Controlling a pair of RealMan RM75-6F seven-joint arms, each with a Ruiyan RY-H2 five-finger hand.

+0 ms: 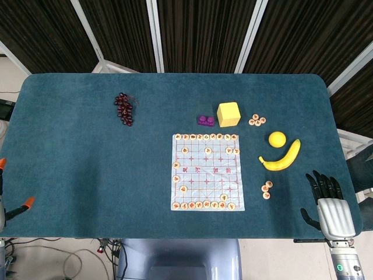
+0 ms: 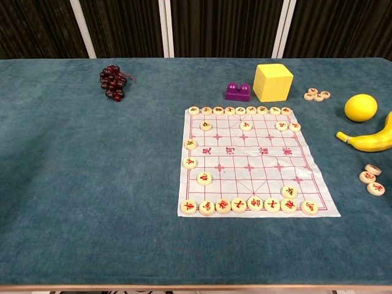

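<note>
the right hand [image 1: 327, 198] hovers over the near right edge of the blue worktop [image 1: 87, 169], palm down, its dark fingers [image 1: 324, 182] spread apart and holding nothing. only the head view shows it. nearest to it lies a small cluster of three round game pieces [image 1: 266, 189], just off the right side of the board and a little to the left of the fingertips, not touching them. beyond those pieces lies a banana [image 1: 282, 157], curved, with a lemon [image 1: 277, 139] just behind it; the two look close together, nearly touching.

the left hand is only partly visible; at the near left edge of the head view only its orange-tipped fingers [image 1: 23, 205] show, and they stand wide apart.

a chess board sheet [image 2: 257, 162] lies flat in the middle of the worktop, with round pieces lined along its far and near edges and a few scattered along the left side and inside the grid. behind the board stands a yellow cube [image 2: 273, 81], with a purple block [image 2: 238, 92] just to its left. another small cluster of pieces [image 2: 317, 94] lies to the right of the cube. a bunch of dark grapes [image 2: 113, 81] sits well apart at the far left.
</note>
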